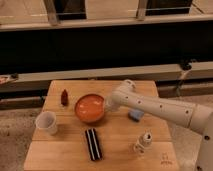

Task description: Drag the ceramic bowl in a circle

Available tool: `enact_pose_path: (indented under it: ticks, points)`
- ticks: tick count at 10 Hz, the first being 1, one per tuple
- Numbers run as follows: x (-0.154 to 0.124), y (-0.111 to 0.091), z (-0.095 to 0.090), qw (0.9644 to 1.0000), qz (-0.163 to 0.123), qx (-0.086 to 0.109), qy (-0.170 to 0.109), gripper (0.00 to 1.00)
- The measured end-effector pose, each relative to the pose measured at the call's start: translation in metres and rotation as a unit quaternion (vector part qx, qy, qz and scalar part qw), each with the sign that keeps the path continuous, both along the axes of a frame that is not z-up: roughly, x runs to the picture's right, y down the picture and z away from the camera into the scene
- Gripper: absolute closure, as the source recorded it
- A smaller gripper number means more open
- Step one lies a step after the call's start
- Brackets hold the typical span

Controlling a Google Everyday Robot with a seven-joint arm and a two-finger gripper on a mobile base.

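The ceramic bowl [90, 108] is round, shallow and glossy orange, and sits on the wooden table [115, 145] a little left of its middle. My white arm reaches in from the right. My gripper [107, 104] is at the bowl's right rim, touching or just over it. The arm's end covers the fingers.
A white cup [46, 122] stands at the table's left edge. A small red bottle [64, 97] stands behind it. A black ridged bar [93, 144] lies in front of the bowl. A blue sponge [135, 116] lies under my arm. A small white bottle [143, 142] stands at front right.
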State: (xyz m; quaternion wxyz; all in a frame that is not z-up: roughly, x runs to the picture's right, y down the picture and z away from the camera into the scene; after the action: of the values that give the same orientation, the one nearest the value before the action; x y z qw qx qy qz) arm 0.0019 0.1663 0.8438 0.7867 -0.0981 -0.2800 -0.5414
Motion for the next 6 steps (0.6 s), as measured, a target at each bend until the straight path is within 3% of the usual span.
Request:
enact_pose_path:
  ticks: [6]
  points:
    - [-0.029,-0.018,0.006,0.9998,-0.004,0.006,-0.020,1.00]
